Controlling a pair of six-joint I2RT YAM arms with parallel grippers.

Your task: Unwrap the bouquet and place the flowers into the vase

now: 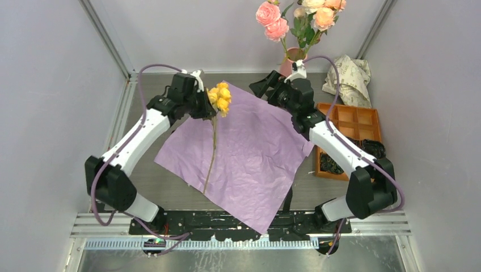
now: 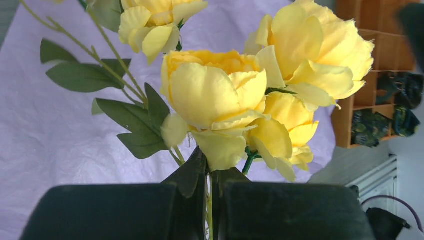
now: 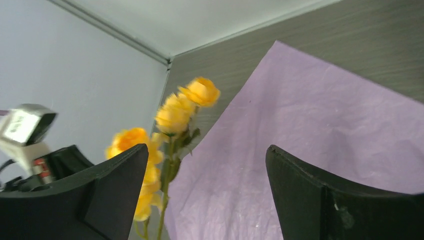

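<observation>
The bouquet's lilac paper (image 1: 249, 153) lies unwrapped and spread flat on the table. My left gripper (image 1: 205, 107) is shut on the thin green stem (image 2: 209, 210) of a yellow flower sprig (image 1: 220, 97), just below its blooms (image 2: 235, 95). The long stem (image 1: 211, 156) trails over the paper toward its near edge. At the back stands the salmon-pink vase (image 1: 294, 57) with pink and cream flowers (image 1: 298, 17) in it. My right gripper (image 1: 262, 86) hangs open over the paper's far corner, nothing between its fingers. In the right wrist view it (image 3: 207, 165) faces the yellow blooms (image 3: 172, 117) and the paper (image 3: 310, 130).
Crumpled cream printed paper (image 1: 347, 73) lies at the back right. An orange compartment tray (image 1: 351, 127) holding dark items sits under my right arm, also seen as the tray (image 2: 375, 75) in the left wrist view. Grey walls enclose the table.
</observation>
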